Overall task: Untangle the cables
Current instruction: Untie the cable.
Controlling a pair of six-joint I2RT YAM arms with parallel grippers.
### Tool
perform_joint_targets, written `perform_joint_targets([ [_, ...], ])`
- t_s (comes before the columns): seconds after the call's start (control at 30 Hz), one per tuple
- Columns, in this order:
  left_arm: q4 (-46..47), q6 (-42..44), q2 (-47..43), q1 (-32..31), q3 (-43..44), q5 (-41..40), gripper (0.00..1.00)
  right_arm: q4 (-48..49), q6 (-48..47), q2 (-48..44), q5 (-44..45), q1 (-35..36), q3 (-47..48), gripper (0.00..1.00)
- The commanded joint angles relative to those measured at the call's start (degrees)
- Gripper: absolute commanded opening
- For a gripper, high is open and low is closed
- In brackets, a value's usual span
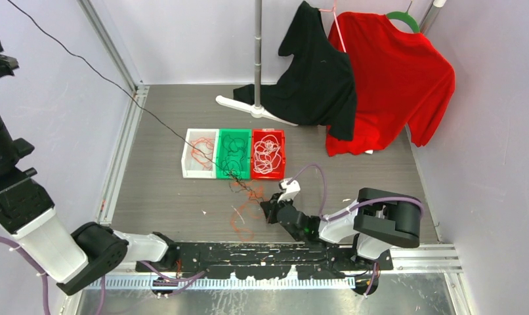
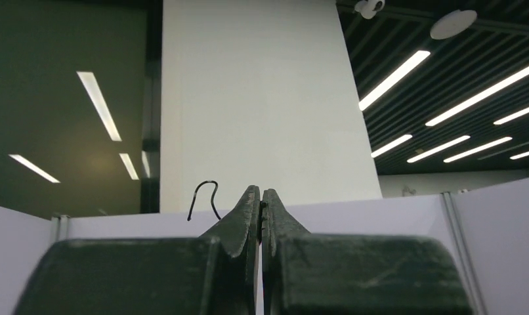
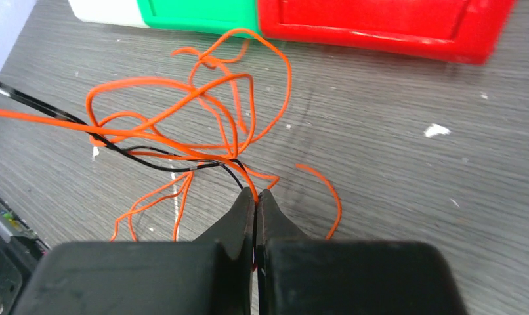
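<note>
Grey wood-grain boards form the desk (image 1: 380, 177), shut in by pale lilac walls. At its far side we see a rack pole (image 1: 257, 52) with a black shirt (image 1: 317, 79) and a red shirt (image 1: 393, 79) hanging beside it. Nearer the middle, three bins stand touching in a row. The white bin (image 1: 199, 174) on the left holds orange-red strands, the green bin (image 1: 242, 176) holds dark ones, and the red bin (image 1: 268, 176) holds white cables (image 1: 267, 154).

Just in front of the bins, a loose orange-red cable (image 3: 289, 79) lies on the desk in overlapping loops. The right end effector (image 3: 256, 193) sits low over this tangle with its jaws pressed together, and the orange-red cable runs straight in between the tips. We see a black strand reach the same spot, but we cannot tell whether it is pinched too.

From the tangle, the black cable (image 1: 117, 85) rises in a straight line over the bins to the upper left corner of the overhead view. The left arm (image 1: 32, 223) stands raised on that side. In its wrist view the left end effector (image 2: 260, 191) points up at ceiling lights with its jaws closed tight. A short hooked end of the black cable sticks out right against one finger, so we read it as gripped there.
</note>
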Motion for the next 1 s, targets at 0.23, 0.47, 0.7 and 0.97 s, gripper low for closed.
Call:
perform_joint_targets([
  [0.23, 20.7, 18.6, 2.7, 0.2, 6.3, -4.7, 0.00, -40.3, 25.2, -13.6, 23.9, 0.4, 0.2, 0.01],
  [0.47, 20.9, 23.0, 1.6, -0.8, 8.0, -5.3, 0.00, -52.0, 37.6, -17.9, 27.7, 0.1, -0.9, 0.01],
  [0.7, 11.9, 21.2, -0.4, -0.8, 5.2, -5.6, 0.00, -48.0, 33.8, -20.8, 26.9, -1.5, -2.5, 0.01],
  [0.97, -12.3, 17.3, -11.4, -0.7, -18.9, 10.7, 0.00, -29.1, 7.6, -26.7, 19.5, -1.5, -2.1, 0.38],
])
